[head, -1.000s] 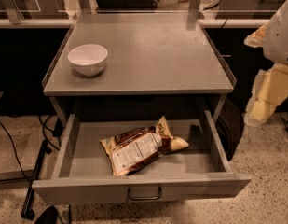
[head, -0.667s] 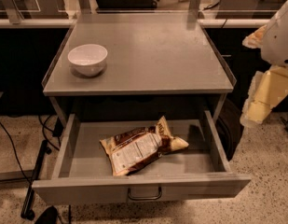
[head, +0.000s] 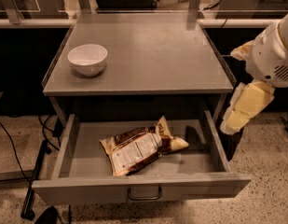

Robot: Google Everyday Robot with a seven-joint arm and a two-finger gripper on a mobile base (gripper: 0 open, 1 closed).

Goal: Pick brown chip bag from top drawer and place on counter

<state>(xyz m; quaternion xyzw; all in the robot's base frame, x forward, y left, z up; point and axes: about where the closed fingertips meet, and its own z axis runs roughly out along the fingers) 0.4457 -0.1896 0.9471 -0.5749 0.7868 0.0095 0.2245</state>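
Brown chip bag (head: 141, 146) lies flat, label up, mid-floor in the open top drawer (head: 143, 191). At its three o'clock, outside the drawer's right wall, hangs the gripper (head: 234, 120); it is wide open. A clean pick likely means descending over the bag's crinkled middle. At eleven o'clock, the counter (head: 153, 50) carries a white bowl (head: 87, 59).

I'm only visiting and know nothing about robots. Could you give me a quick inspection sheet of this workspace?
Surface: grey counter, flat, low side rims.
Job's things: brown chip bag lying in the open top drawer.
Clutter: white bowl on the counter's left side.
Grippers: gripper hangs right of the drawer, away from the bag.
Cables: black cables on the floor, left.
Surroundings: speckled floor; pale ledge with glass panels behind.
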